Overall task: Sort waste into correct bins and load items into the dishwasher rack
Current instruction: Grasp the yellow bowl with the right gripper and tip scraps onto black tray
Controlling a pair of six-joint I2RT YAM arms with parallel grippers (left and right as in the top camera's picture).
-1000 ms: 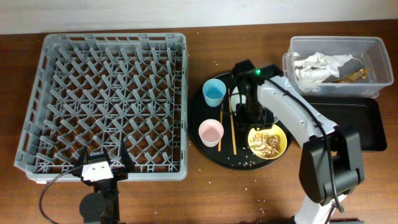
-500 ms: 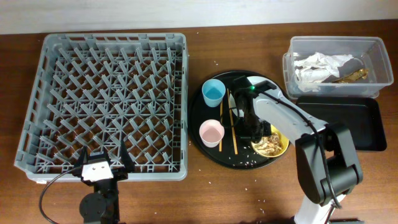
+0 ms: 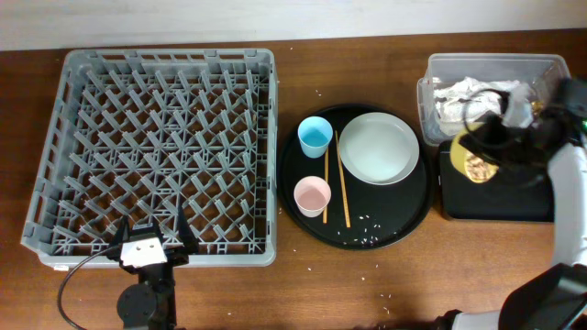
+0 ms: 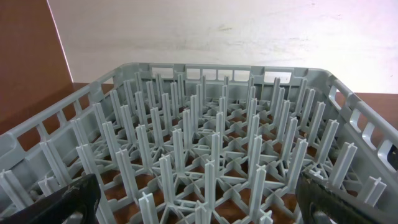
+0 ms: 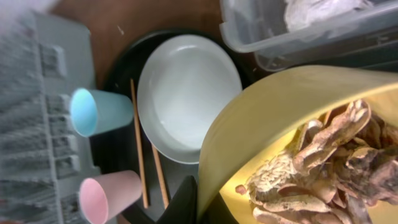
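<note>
While left gripper [image 4: 205, 202] sits spread wide at near edge of table [image 3: 367, 275], right gripper [image 3: 488, 147] clamps scrap-filled yellow bowl [image 5: 267, 118] over black tray [image 3: 514, 203].

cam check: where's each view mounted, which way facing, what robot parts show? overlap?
Overhead: above the table, facing straight down; rack, round tray; left claw at bottom, right claw holding yellow bowl at right.
Left wrist: low at the rack's near edge, facing across it to the wall; own fingers in bottom corners.
Right wrist: above the yellow bowl, looking down at plate; both own fingers at bottom.
Shared: overhead and right wrist both show plate.
</note>
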